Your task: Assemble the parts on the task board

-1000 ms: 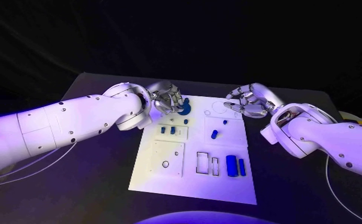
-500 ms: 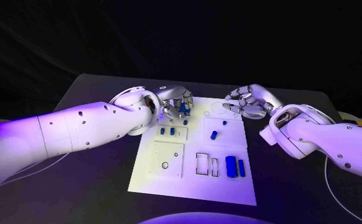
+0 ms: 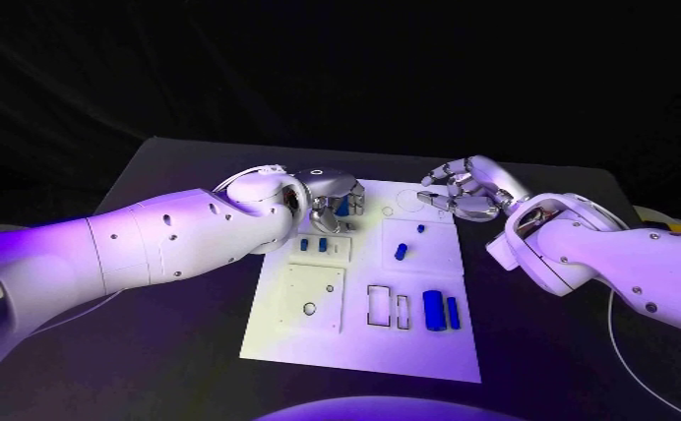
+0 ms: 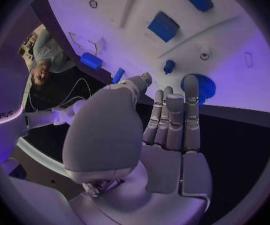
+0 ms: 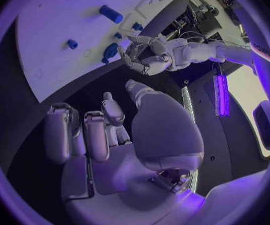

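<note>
At the far left corner of the task board [image 3: 305, 337], we are seeing the left robot hand [image 3: 330, 200] hovering with its fingers bent downward and held together, grasping nothing. In the left wrist view its fingertips [image 4: 191, 85] are lying just over the round blue part [image 4: 202, 88], which is sitting on the board near that far edge. We are judging the main risk here to be a sideways nudge: a descending finger could push the round part off its place or over the board's edge onto the black worktop [image 3: 170, 342].

Toward the middle, small blue parts [image 3: 403, 251] are lying loose on the board, and two long blue parts [image 3: 442, 311] are resting nearer the robot. A sweeping forearm could scatter these.

At the far right corner, the right robot hand [image 3: 462, 194] is hanging with fingers curled inward, part open, holding nothing. If both hands are converging on the far edge, we are expecting a risk of collision.
</note>
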{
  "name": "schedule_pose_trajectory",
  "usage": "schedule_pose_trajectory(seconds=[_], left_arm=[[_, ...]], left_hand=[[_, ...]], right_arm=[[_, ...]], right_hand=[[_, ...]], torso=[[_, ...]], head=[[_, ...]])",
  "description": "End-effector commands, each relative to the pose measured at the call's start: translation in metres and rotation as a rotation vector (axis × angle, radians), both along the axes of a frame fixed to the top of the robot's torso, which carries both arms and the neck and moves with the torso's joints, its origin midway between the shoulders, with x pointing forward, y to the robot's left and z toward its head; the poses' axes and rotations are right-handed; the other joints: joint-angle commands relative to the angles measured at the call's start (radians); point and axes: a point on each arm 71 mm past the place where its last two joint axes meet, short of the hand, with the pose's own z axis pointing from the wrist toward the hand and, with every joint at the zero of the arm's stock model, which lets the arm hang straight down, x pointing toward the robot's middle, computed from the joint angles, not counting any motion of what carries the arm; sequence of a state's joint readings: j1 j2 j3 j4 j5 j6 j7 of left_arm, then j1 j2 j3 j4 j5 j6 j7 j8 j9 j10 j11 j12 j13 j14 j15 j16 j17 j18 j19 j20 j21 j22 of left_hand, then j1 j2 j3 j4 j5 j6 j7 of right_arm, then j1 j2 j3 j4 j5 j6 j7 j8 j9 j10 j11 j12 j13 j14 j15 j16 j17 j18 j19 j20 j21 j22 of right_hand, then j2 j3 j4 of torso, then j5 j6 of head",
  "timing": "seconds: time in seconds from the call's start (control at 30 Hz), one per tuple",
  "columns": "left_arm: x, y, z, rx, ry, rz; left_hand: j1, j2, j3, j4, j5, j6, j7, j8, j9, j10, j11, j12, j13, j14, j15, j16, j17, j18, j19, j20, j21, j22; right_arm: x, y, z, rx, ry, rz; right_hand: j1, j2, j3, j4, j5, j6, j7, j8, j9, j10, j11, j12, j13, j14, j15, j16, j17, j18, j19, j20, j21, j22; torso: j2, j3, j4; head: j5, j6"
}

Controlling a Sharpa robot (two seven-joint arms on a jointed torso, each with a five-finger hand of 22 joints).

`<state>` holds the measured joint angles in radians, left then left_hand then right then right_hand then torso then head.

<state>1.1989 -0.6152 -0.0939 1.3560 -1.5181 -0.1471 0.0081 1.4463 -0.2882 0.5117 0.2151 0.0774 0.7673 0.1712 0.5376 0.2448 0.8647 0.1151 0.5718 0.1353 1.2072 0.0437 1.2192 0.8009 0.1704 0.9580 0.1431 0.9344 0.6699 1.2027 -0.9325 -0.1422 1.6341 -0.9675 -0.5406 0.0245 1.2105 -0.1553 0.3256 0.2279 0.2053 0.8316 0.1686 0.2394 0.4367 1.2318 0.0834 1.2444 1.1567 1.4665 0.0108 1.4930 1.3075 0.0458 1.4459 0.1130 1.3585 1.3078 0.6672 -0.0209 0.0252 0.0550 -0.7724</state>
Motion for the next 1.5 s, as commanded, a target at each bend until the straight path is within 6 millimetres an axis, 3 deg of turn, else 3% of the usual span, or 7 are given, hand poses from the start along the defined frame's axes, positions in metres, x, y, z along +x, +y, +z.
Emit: schedule_pose_trajectory(seconds=[0.03,0.4,0.97,1.23,1.5], left_arm=[[-0.002,-0.002,-0.006,0.080,0.034,-0.022],[0.000,-0.002,-0.017,0.125,0.066,0.003],[0.002,-0.003,-0.018,0.111,0.063,0.024],[0.002,-0.003,-0.019,0.114,0.072,0.031],[0.002,-0.002,-0.019,0.114,0.078,0.036]], left_hand=[[0.008,0.006,-0.001,0.005,-0.003,0.017,-0.001,-0.008,-0.005,0.015,0.000,-0.005,-0.003,0.020,0.001,0.028,0.027,0.011,0.018,-0.001,0.020,0.020],[0.014,0.007,0.004,0.009,-0.002,0.029,0.000,-0.022,-0.013,0.024,0.000,-0.011,-0.009,0.040,0.001,0.065,0.057,0.004,0.043,-0.002,0.062,0.069],[0.039,0.032,0.054,0.009,-0.002,0.052,0.001,-0.040,-0.025,0.046,-0.002,-0.022,-0.019,0.055,-0.001,0.102,0.071,-0.003,0.067,-0.003,0.119,0.129],[0.072,0.051,0.109,-0.023,-0.004,0.080,-0.002,-0.045,-0.028,0.077,-0.009,-0.022,-0.022,0.084,-0.008,0.133,0.101,-0.013,0.101,-0.010,0.180,0.198],[0.079,0.053,0.122,-0.037,-0.004,0.083,0.000,-0.049,-0.030,0.080,-0.009,-0.025,-0.023,0.083,-0.009,0.135,0.094,-0.013,0.099,-0.011,0.190,0.206]], right_arm=[[-0.001,0.001,0.000,0.002,-0.006,0.012],[-0.001,0.001,0.000,0.002,-0.006,0.013],[-0.001,0.002,0.000,0.002,-0.005,0.014],[-0.001,0.002,0.000,0.002,-0.004,0.015],[-0.001,0.002,0.000,0.001,-0.003,0.014]], right_hand=[[0.005,0.005,0.000,0.004,0.007,-0.007,-0.001,0.004,0.001,-0.010,0.000,-0.006,-0.001,0.054,-0.002,-0.004,0.054,0.012,-0.006,0.000,-0.004,0.120],[0.006,0.005,0.000,0.005,0.007,-0.007,-0.001,0.004,0.001,-0.012,0.000,-0.009,-0.004,0.053,-0.002,-0.006,0.052,0.012,-0.007,0.000,-0.006,0.119],[0.007,0.005,-0.001,0.006,0.008,-0.008,-0.001,0.005,0.001,-0.011,0.000,-0.009,-0.003,0.053,-0.002,-0.007,0.050,0.012,-0.008,0.000,-0.007,0.118],[0.007,0.005,-0.001,0.006,0.008,-0.008,-0.001,0.005,0.001,-0.011,0.000,-0.009,-0.003,0.053,-0.002,-0.007,0.050,0.012,-0.008,0.000,-0.007,0.118],[0.007,0.005,-0.001,0.006,0.008,-0.008,-0.001,0.005,0.001,-0.011,0.000,-0.009,-0.003,0.053,-0.002,-0.007,0.050,0.012,-0.008,0.000,-0.007,0.118]], torso=[[0.000,-0.0006,0.0016],[-0.001,-0.0015,0.0015],[-0.001,0.0003,0.0015],[-0.001,-0.0001,0.0013],[-0.002,-0.0006,0.0015]], head=[[-0.002,-0.002],[-0.005,-0.004],[-0.006,-0.008],[-0.007,-0.010],[-0.009,-0.011]])
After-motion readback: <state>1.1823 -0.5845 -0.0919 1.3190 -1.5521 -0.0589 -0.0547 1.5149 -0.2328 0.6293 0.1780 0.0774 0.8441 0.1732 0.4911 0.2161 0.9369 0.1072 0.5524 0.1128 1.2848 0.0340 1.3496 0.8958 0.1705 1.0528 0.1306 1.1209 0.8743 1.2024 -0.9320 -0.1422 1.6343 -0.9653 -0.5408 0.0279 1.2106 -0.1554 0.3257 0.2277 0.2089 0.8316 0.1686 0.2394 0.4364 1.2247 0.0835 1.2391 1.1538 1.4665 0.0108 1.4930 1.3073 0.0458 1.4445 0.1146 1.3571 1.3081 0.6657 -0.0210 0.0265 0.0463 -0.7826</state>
